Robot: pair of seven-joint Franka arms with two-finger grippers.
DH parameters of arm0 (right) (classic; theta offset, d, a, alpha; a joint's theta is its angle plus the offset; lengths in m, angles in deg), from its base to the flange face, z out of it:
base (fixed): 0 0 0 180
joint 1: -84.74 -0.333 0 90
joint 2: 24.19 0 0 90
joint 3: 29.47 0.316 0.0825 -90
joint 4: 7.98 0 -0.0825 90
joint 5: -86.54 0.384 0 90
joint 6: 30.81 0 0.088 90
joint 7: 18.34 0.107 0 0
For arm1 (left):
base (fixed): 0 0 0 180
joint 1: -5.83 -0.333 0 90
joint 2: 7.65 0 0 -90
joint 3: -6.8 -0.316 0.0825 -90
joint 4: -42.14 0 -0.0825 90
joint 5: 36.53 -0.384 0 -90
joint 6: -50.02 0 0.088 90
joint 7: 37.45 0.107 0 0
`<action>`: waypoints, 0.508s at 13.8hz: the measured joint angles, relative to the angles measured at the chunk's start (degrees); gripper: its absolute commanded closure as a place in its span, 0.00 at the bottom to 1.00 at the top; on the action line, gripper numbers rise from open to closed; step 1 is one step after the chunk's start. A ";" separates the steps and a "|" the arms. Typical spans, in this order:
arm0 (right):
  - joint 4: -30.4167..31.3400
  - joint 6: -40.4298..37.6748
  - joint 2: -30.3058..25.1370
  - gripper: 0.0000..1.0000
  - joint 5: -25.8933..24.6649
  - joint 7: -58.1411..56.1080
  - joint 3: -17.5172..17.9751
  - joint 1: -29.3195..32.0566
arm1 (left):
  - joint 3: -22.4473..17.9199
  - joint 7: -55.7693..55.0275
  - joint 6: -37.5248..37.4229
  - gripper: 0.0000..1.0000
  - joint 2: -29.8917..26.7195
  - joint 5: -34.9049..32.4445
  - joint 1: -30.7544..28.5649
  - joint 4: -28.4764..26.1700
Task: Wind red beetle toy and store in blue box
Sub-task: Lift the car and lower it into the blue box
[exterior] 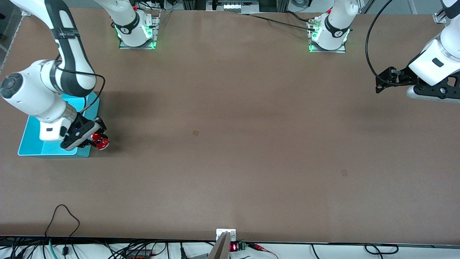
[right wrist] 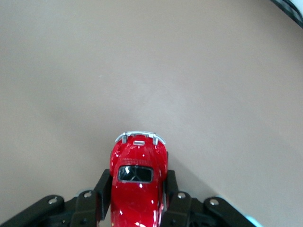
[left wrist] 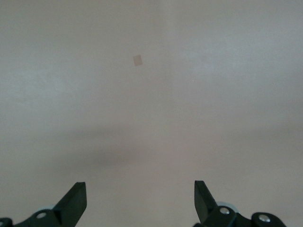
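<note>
Front view: the right gripper [exterior: 96,138] clamps the beetle [exterior: 100,141] just beside the box [exterior: 34,150]. Left wrist view: the left gripper [left wrist: 140,201] waits, fingers apart. Right wrist view: the beetle [right wrist: 138,182] is pinched; storing is under way and calls for shifting it over the box.

A wide brown desk [exterior: 230,144] carries a blue box [exterior: 32,149] at the right arm's end, resting flat on its surface.

Right gripper [exterior: 96,138] clamped, low near table's right-arm end. Left gripper [left wrist: 140,203] waited, fingers spread, above table's left-arm end.
</note>
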 measured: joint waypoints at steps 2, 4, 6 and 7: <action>-0.43 -2.05 -0.69 0.76 0.00 4.81 -2.59 0.18 | 0.00 0.02 0.00 0.00 0.00 0.00 0.00 -0.04; -0.43 -3.49 -0.87 0.76 0.00 9.48 -4.80 1.62 | 0.00 0.04 0.00 0.00 0.00 0.00 0.00 -0.11; -0.42 -5.50 -0.85 0.75 0.00 12.98 -5.47 5.18 | 0.00 0.04 0.00 0.00 0.00 0.00 0.00 -0.16; -0.39 -6.52 -0.81 0.75 0.00 14.22 -5.61 7.11 | 0.00 0.05 0.00 0.00 0.00 0.00 0.00 -0.17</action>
